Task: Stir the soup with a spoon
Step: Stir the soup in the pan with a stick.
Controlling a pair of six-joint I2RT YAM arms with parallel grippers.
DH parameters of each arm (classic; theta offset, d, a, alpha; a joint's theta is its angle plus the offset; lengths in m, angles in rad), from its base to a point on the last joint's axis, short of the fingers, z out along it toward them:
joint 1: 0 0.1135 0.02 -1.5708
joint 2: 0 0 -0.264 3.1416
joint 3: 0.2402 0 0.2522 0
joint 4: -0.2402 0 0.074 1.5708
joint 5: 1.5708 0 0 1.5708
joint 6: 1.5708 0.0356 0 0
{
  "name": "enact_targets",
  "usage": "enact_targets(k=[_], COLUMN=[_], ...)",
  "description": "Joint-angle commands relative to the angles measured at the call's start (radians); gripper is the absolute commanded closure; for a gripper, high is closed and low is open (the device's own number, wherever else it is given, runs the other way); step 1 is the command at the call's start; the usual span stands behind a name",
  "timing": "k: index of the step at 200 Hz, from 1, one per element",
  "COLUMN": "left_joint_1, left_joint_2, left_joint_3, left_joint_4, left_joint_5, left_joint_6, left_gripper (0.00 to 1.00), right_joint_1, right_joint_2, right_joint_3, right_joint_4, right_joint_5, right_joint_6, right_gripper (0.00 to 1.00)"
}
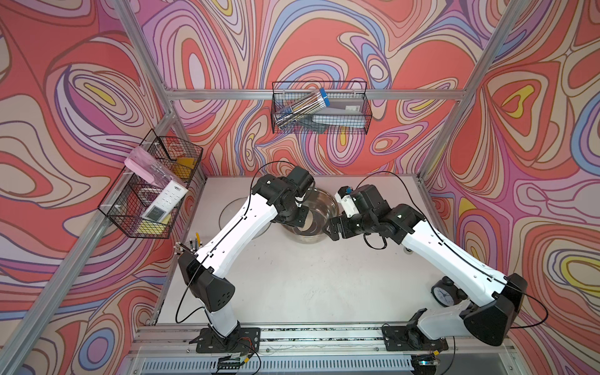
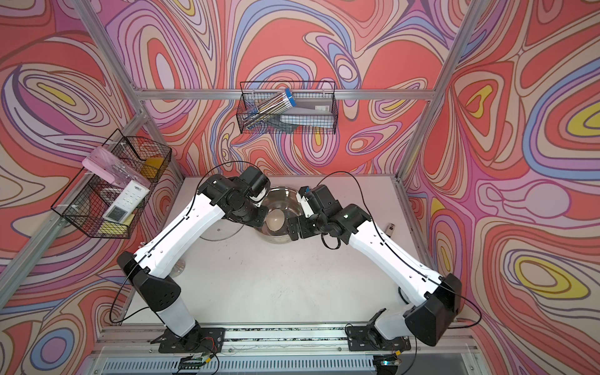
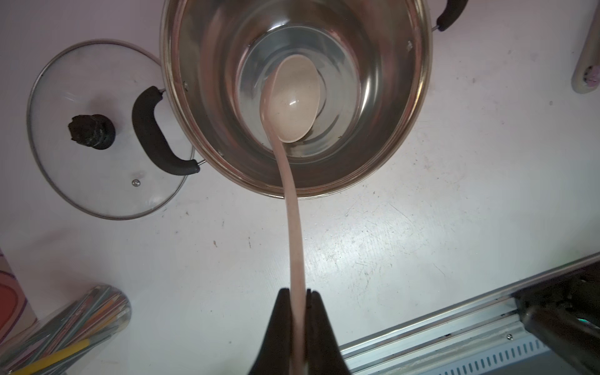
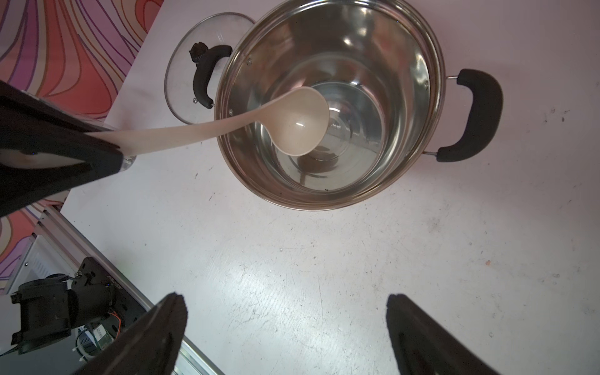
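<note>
A steel pot [image 3: 418, 97] [image 4: 435, 81] [image 1: 326, 199] [image 2: 287, 196] with black side handles stands at the back middle of the table. The cream-beige spoon [image 3: 292, 104] [image 4: 300, 126] [image 2: 276, 222] reaches into it, its round bowl low inside and facing up. My left gripper [image 3: 297, 292] [image 4: 113, 143] is shut on the spoon's handle, outside the pot's rim. My right gripper [image 4: 287, 300] [image 1: 331, 227] hangs open beside the pot over bare table, holding nothing. The pot's bottom is shiny; I cannot tell whether the soup is a clear liquid lying there.
A glass lid [image 3: 97, 130] [image 4: 181, 81] with a black knob lies flat against the pot. A clear cup of pens [image 3: 81, 318] [image 1: 191, 246] stands near the left arm. An alarm clock [image 1: 443, 293] sits by the right arm. Wire baskets [image 1: 152, 191] [image 1: 319, 107] hang on the walls.
</note>
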Motion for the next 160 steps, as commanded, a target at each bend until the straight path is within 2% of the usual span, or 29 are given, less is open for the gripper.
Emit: enact_targets(k=[1, 58, 118, 160], left_joint_1=[0.012, 0.025, 0.019, -0.006], left_joint_2=[0.041, 0.156, 0.206, 0.192], left_joint_3=[0.068, 0.212, 0.243, 0.217], left_joint_4=[-0.058, -0.024, 0.087, 0.092], left_joint_5=[-0.101, -0.152, 0.020, 0.123], left_joint_6=[0.014, 0.038, 0.015, 0.008], left_gripper=[1.00, 1.00, 1.00, 1.00], right_joint_1=[0.008, 0.008, 0.008, 0.008], right_joint_2=[-0.004, -0.014, -0.005, 0.004], right_joint_3=[0.019, 0.012, 0.019, 0.023], right_joint_4=[0.010, -0.004, 0.002, 0.006], right_joint_5=[-0.004, 0.015, 0.018, 0.023], right_joint_6=[-0.005, -0.003, -0.012, -0.019], right_gripper=[0.02, 0.02, 0.02, 0.02])
